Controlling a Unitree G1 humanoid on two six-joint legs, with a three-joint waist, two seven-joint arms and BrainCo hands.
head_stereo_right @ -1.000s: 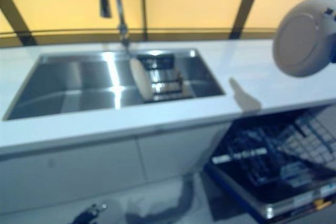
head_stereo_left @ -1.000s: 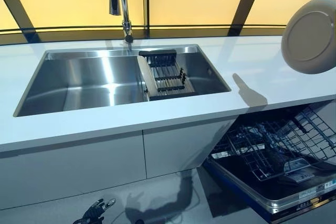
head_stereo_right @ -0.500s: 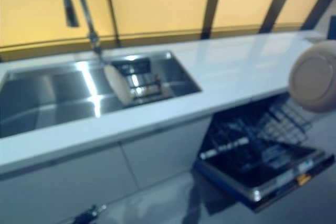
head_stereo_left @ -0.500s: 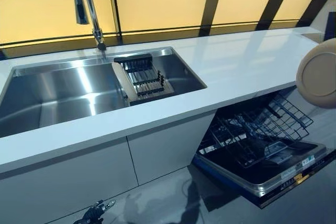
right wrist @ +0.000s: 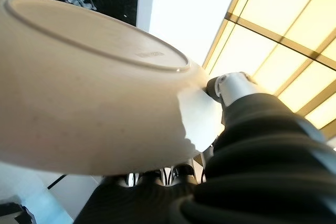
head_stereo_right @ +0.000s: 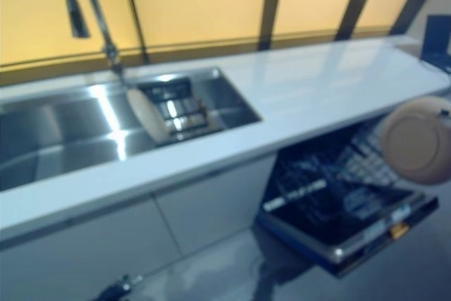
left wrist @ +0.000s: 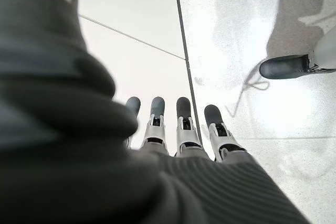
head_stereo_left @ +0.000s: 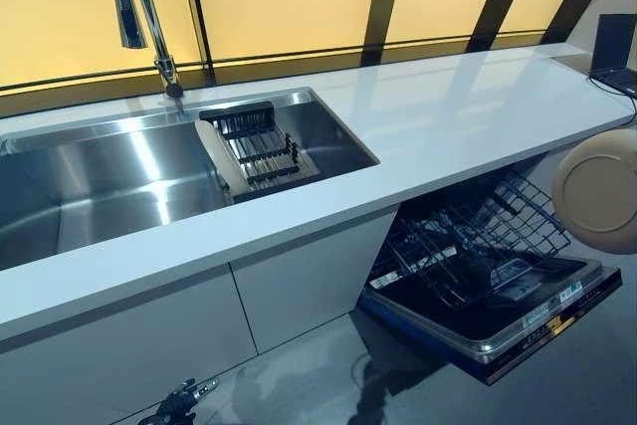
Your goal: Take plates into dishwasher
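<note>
Plate [head_stereo_left: 598, 189] is pinched at its rim in my right hand [right wrist: 227, 88], held on edge just right of and above the open dishwasher rack [head_stereo_left: 476, 244]; left hand [left wrist: 178, 124] hangs empty, fingers straight.

Left hand [left wrist: 173, 129] is just hanging there with nothing in it, fingers [left wrist: 184, 114] sticking out straight in a row and pointing down at the floor [left wrist: 247, 35]. The floor is pale and speckled, and a thin dark line where it meets the cabinet front passes right behind the fingertips. Off to the side there's my own dark foot [left wrist: 283, 66], well away from the hand.
</note>
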